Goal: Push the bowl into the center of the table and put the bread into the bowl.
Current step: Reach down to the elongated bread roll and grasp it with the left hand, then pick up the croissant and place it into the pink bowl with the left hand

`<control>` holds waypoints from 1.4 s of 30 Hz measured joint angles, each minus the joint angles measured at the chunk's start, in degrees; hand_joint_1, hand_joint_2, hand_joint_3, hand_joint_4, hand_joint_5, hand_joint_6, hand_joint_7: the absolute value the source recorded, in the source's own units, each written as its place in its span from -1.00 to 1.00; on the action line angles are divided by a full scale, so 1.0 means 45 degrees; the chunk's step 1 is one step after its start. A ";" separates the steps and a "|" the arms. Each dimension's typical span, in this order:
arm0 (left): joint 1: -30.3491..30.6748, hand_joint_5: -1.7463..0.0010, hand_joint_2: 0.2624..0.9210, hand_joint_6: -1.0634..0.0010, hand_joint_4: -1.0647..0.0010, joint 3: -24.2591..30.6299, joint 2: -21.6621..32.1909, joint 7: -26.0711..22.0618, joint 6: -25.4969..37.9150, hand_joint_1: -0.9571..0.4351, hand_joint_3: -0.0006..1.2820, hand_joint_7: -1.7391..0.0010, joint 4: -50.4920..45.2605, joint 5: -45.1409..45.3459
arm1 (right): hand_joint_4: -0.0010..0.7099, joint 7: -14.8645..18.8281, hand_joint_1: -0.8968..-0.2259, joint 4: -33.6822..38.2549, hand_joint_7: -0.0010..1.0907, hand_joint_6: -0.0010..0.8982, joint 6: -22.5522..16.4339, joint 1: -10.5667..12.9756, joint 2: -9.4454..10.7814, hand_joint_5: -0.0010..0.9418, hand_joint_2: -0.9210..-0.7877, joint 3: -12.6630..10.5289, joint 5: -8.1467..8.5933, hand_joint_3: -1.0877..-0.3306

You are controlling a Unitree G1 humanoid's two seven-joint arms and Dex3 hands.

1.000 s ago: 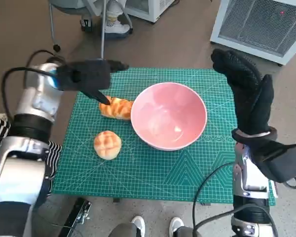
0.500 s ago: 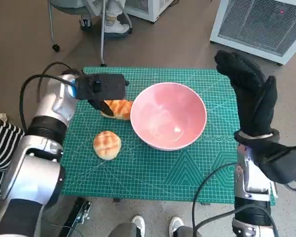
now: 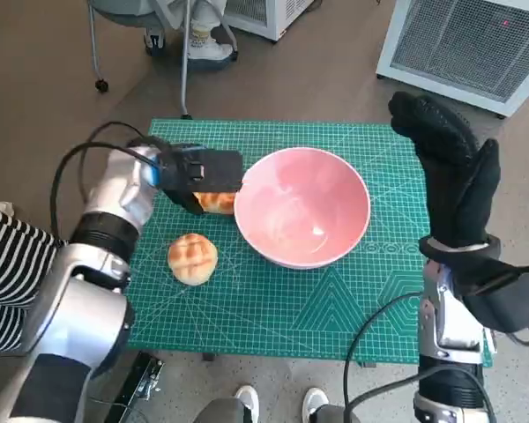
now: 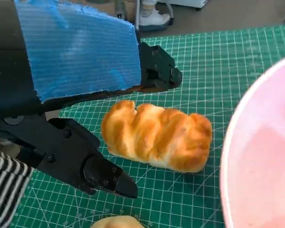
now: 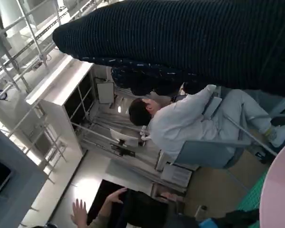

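A pink bowl [image 3: 301, 218] sits near the middle of the green cutting mat [image 3: 273, 304]. Just to its left lies a braided golden loaf [image 3: 217, 203] [image 4: 157, 136], mostly covered in the head view by my left hand [image 3: 197, 172]. That hand [image 4: 76, 95] hovers over the loaf with fingers [image 4: 99, 173] spread on either side of it, not closed on it. A round bun [image 3: 192, 258] [image 4: 115, 222] lies nearer the front left. My right hand [image 3: 451, 176] is raised upright to the right of the bowl, fingers extended, holding nothing.
A white appliance [image 3: 463, 44] stands at the back right. Chair legs and a person's shoes [image 3: 203, 40] are behind the table. A striped sleeve [image 3: 9, 282] is at the left. In the right wrist view, people [image 5: 180, 123] sit nearby.
My left hand has moved right and toward the bowl, coming down over the braided loaf. The right hand has barely shifted. Bowl and bun stay put.
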 measured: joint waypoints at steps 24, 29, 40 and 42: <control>0.1293 0.91 0.77 -0.25 -0.23 -0.0490 -0.0482 0.3707 -0.0932 0.26 -0.98 0.87 0.0340 0.0505 | -0.40 -0.0035 -0.44 -0.0366 -0.42 -0.61 -0.0002 0.0523 0.0020 -1.00 -1.00 0.0043 -0.0009 0.09; 0.1334 0.85 0.82 -0.44 -0.51 -0.0805 -0.0477 0.4268 -0.1184 0.30 -0.98 0.81 0.0373 0.0848 | -0.41 -0.0035 -0.48 -0.0524 -0.41 -0.61 0.0006 0.0692 -0.0030 -1.00 -1.00 0.0022 -0.0006 0.09; 0.1334 -0.37 0.99 0.00 -0.27 -0.1102 -0.0432 0.4474 -0.1276 0.37 -0.82 -0.35 0.0409 0.1246 | -0.42 -0.0036 -0.47 -0.0594 -0.39 -0.61 0.0007 0.0802 -0.0078 -1.00 -1.00 -0.0027 -0.0006 0.09; 0.1334 -0.39 1.00 0.00 -0.27 -0.1139 -0.0429 0.4488 -0.1276 0.37 -0.82 -0.38 0.0410 0.1251 | -0.42 -0.0036 -0.47 -0.0594 -0.39 -0.61 0.0006 0.0835 -0.0079 -1.00 -1.00 -0.0027 -0.0008 0.08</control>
